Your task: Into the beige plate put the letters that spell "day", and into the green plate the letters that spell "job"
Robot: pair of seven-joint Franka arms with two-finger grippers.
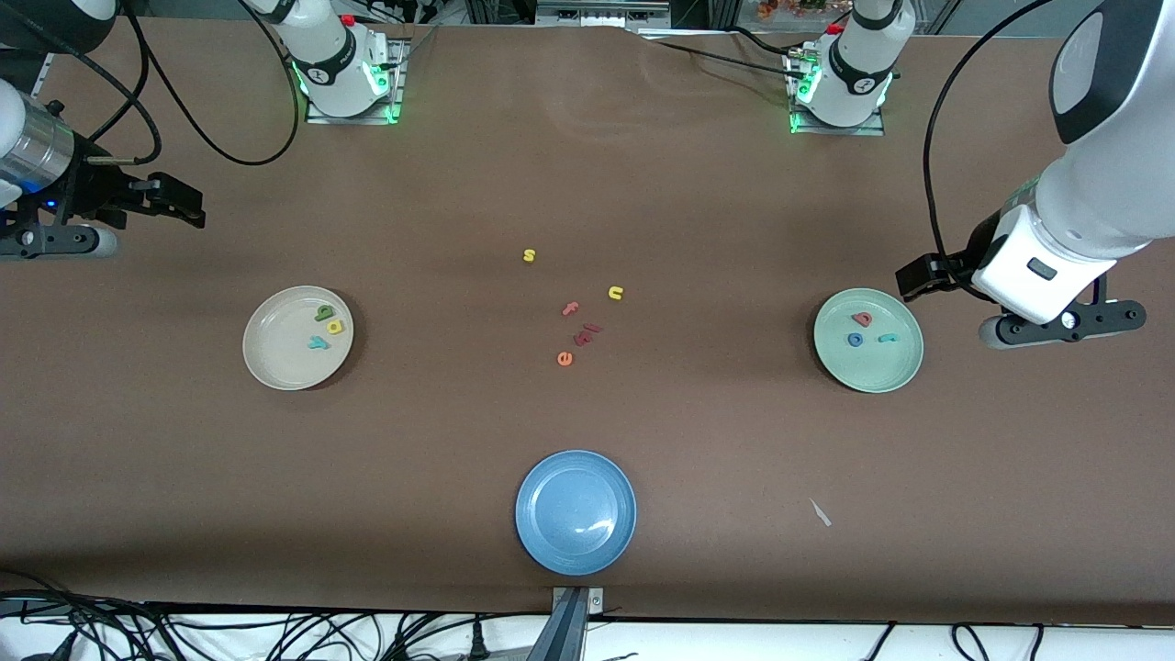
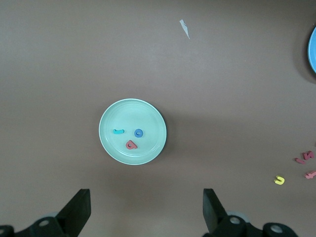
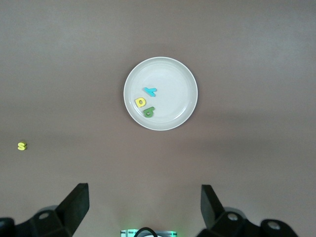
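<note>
The beige plate (image 1: 275, 353) lies toward the right arm's end and holds a green "d" (image 1: 335, 326), a yellow "a" (image 1: 324, 312) and a teal "y" (image 1: 318, 342). The green plate (image 1: 872, 367) lies toward the left arm's end and holds a pinkish-red "b" (image 1: 862, 319), a blue "o" (image 1: 855, 340) and a teal "j" (image 1: 887, 338). My left gripper (image 2: 145, 197) hangs open and empty over bare table beside the green plate (image 2: 148, 116). My right gripper (image 3: 144, 195) hangs open and empty over bare table beside the beige plate (image 3: 173, 84).
Loose letters lie mid-table: a yellow "s" (image 1: 529, 255), a yellow "u" (image 1: 615, 293), a pink "f" (image 1: 571, 308), an orange "e" (image 1: 565, 359) and dark red pieces (image 1: 585, 336). A blue plate (image 1: 551, 542) sits near the front edge, with a white scrap (image 1: 820, 512) beside it.
</note>
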